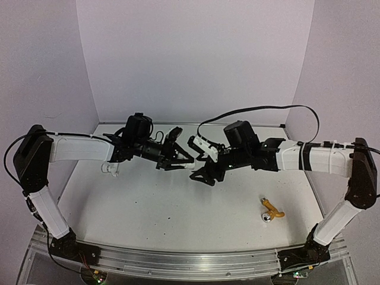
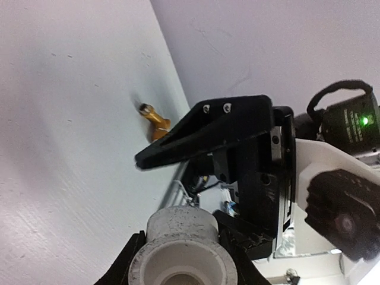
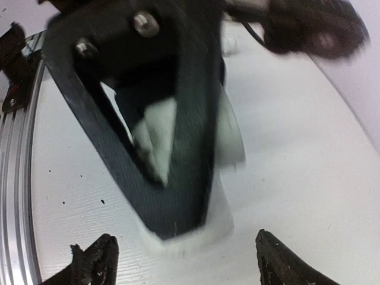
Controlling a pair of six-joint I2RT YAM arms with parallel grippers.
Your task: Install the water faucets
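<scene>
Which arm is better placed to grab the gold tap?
Right. The tap lies on that side, and the right gripper is open; the left gripper holds a fitting.

The faucet [image 1: 272, 210] is yellow-gold with a silvery end. The bench [image 1: 178, 214] is plain white, and the pipe fitting [image 2: 183, 246] is off-white.

I've open white tabletop [image 1: 160, 219] near centre; the white-and-black left arm [image 1: 80, 148] and right arm [image 1: 312, 157] bar mid-table; a small yellow-gold metal faucet [image 1: 272, 211] lies near-right.
</scene>
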